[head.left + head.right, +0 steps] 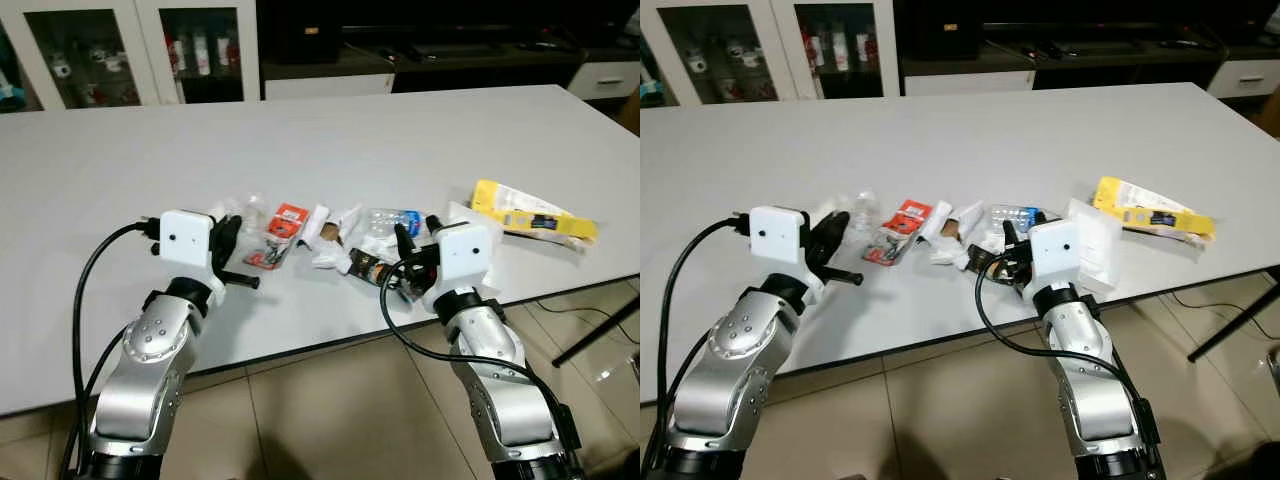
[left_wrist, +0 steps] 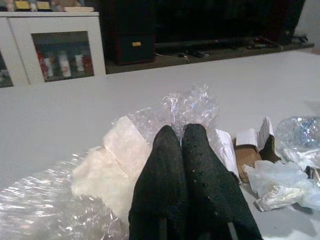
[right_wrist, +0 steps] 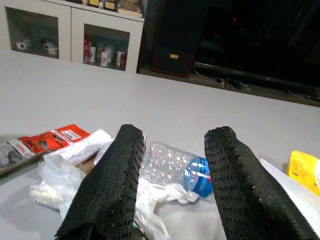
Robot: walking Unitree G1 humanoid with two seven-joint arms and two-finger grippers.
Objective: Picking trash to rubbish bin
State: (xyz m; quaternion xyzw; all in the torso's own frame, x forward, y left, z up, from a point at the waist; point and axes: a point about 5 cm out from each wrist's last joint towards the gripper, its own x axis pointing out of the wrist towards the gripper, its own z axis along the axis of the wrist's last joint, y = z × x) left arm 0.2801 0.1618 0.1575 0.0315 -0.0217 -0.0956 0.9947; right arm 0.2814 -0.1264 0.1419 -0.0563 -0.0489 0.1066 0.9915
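Nearest, both silver arms reach over the front edge of the white table [image 1: 90,180]. The left gripper [image 2: 181,131] has its fingers pressed together, with nothing visibly between them, held in the air near crumpled clear bubble wrap [image 2: 185,107]. The right gripper [image 3: 175,145] is spread wide, aimed at a crushed clear plastic bottle [image 3: 175,162] with a blue label. Between the arms lie white tissue [image 1: 330,258], a torn brown box scrap [image 2: 247,155] and a red packet [image 1: 285,225]. A yellow packet [image 1: 530,212] sits well to the right. Beyond stand glass-door cabinets [image 1: 140,50].
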